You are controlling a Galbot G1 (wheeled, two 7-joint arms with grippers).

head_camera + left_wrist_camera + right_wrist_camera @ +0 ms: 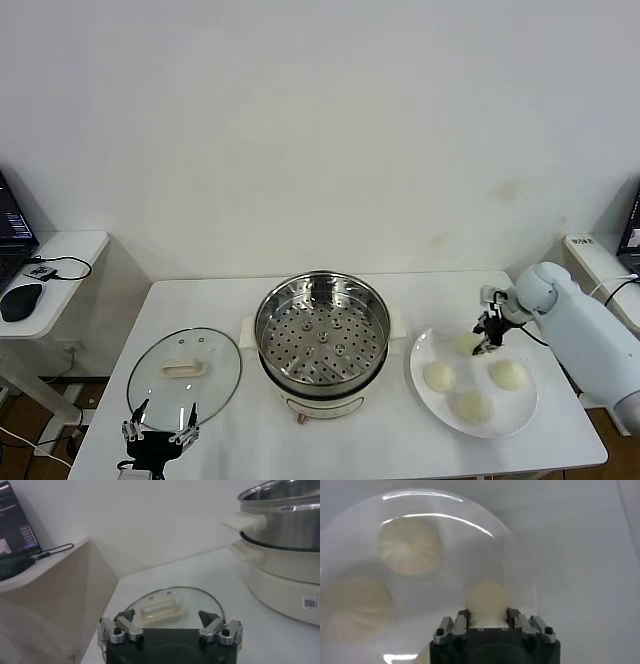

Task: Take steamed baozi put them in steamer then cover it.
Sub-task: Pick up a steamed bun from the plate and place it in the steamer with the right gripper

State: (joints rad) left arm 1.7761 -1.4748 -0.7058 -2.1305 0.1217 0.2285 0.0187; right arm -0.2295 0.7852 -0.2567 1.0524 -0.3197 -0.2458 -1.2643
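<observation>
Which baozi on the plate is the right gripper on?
The right gripper is at the baozi at the plate's back edge; its open fingers straddle it. The other three baozi lie farther forward, untouched.

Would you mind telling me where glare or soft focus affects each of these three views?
Head view: even light, all sharp; faint reflections on the cover and bright spots inside the steamer. Left wrist view: left tool crisp in front, cover behind slightly soft. Right wrist view: right tool sharp, but the baozi and the plate are blurred, with curved glare streaks along the plate's rim.
</observation>
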